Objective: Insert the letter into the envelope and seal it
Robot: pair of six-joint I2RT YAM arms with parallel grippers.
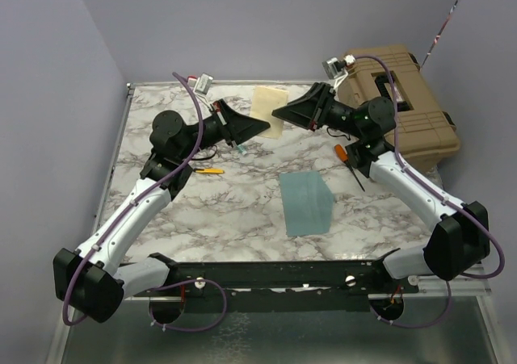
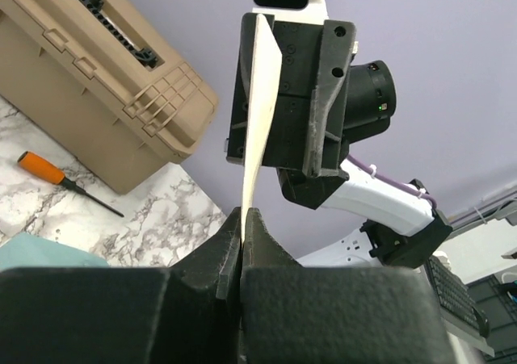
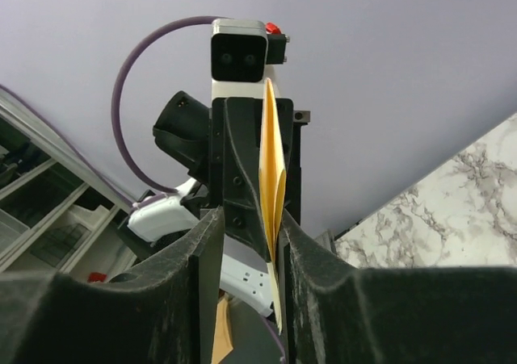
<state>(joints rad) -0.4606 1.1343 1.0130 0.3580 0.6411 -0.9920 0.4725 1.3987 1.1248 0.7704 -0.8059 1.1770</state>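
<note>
The cream letter [image 1: 268,110] hangs upright above the back middle of the table, between the two grippers. My left gripper [image 1: 263,127] is shut on its left edge; in the left wrist view the sheet [image 2: 260,122] rises edge-on out of the pinched fingertips [image 2: 243,219]. My right gripper [image 1: 279,115] meets it from the right with its jaws apart. In the right wrist view the letter [image 3: 271,170] rests against the right-hand finger [image 3: 300,243], with a wide gap to the other finger. The teal-blue envelope [image 1: 307,202] lies flat on the marble table [image 1: 202,211], nearer the front, with nothing touching it.
A tan toolbox [image 1: 400,98] sits at the back right. An orange-handled screwdriver [image 1: 347,156] lies beside it under the right arm. A yellow pen [image 1: 208,170] lies by the left arm. Purple walls close in the back and left.
</note>
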